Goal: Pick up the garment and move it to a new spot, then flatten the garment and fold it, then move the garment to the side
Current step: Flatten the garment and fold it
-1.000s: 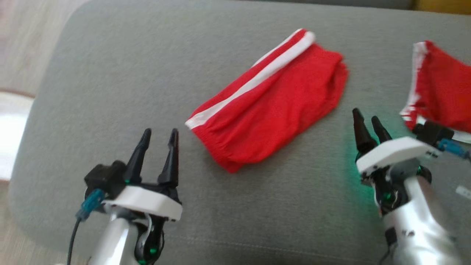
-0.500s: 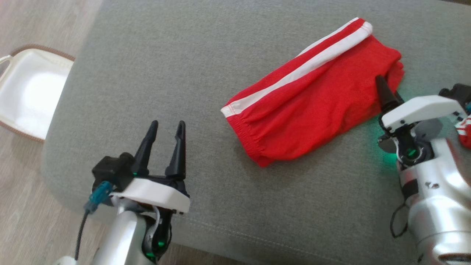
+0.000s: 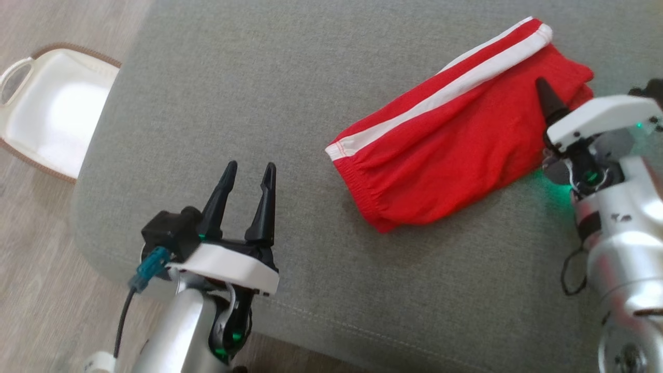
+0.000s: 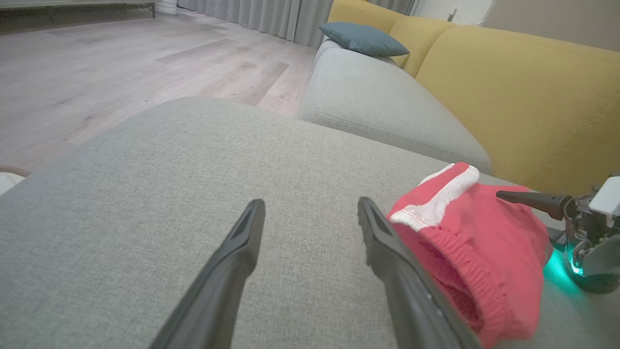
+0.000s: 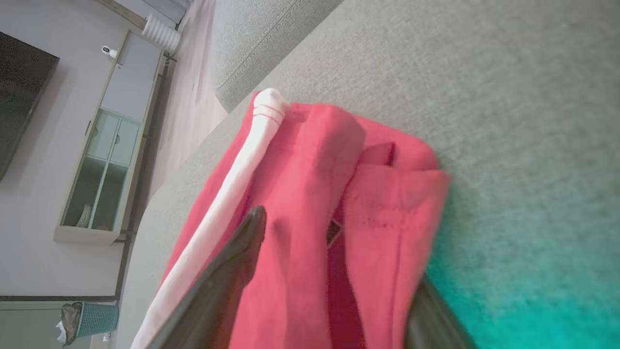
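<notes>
Lying folded on the cushion (image 3: 207, 103) in the head view, the shorts (image 3: 445, 150) sit right of the left gripper (image 3: 250, 167), wide open and empty, the left wrist view puts them just beside it, and the right wrist view shows the right gripper (image 5: 339, 252) wide open astride their end, not clamped

garment (image 3: 445, 150) on cushion (image 3: 248, 88), between left end effector (image 3: 249, 171) and right end effector (image 5: 341, 252).

a home living room: a grey sofa (image 3: 217, 103) with a yellow back (image 4: 523, 97) behind it, a blue cushion (image 4: 363, 39) on its far end, wood floor (image 4: 121, 63) and curtains (image 4: 271, 17) beyond it, a tv (image 5: 19, 97), cabinet (image 5: 104, 160) and bin (image 5: 89, 320) across from it.
</notes>
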You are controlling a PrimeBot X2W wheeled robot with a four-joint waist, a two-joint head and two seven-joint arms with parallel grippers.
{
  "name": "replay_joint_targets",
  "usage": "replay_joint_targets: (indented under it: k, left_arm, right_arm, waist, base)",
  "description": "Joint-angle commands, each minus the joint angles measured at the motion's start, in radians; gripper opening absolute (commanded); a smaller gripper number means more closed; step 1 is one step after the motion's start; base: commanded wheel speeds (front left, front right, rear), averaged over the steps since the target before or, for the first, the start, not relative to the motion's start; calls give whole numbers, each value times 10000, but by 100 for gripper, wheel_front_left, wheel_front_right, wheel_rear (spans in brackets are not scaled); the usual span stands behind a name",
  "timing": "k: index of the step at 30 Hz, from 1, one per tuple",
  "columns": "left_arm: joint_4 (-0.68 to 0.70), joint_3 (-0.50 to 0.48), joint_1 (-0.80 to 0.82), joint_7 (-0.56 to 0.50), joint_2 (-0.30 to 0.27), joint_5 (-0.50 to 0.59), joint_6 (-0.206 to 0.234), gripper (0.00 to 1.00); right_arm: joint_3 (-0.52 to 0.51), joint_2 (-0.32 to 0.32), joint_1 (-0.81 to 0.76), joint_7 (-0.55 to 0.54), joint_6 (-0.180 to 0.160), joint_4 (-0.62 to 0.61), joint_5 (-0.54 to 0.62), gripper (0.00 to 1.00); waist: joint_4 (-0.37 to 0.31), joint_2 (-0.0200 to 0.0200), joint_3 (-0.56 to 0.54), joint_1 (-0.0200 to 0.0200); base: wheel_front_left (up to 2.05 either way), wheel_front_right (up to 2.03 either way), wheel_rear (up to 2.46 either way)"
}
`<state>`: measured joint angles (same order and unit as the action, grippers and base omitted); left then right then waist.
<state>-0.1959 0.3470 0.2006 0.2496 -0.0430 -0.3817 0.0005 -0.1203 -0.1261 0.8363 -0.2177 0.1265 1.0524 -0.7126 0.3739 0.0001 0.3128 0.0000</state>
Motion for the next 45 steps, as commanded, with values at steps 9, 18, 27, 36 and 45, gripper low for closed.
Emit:
replay_joint_targets:
  k: [9, 18, 27, 36, 45]
  left_arm:
    - [359, -157, 417, 122, -72, -188, 103, 100]
    - [288, -395, 206, 122, -72, -72, 110, 100]
    - [159, -674, -138, 122, -72, 187, -44, 100]
    - [50, -966, -720, 122, -72, 321, -104, 100]
    - [43, -1144, -1167, 122, -72, 444, -198, 100]
  right_arm:
    - [34, 243, 710, -167, 42, 1596, 412, 0]
    - [-448, 420, 461, 828, 42, 1766, -28, 0]
    - [-733, 670, -1177, 2215, 42, 611, -998, 0]
    - [-650, 752, -3148, 3385, 42, -518, -1988, 0]
    - [861, 757, -4070, 4324, 42, -1200, -3205, 0]
  waist:
    - [227, -1, 142, 0]
    - [-219, -1, -356, 0]
    - [-1236, -1, -1094, 0]
    - [-2047, -1, -1958, 0]
    - [-2462, -1, -2434, 0]
  base:
    - [0, 0, 0]
    - [0, 0, 0]
    - [0, 0, 0]
    - [0, 0, 0]
    - [0, 0, 0]
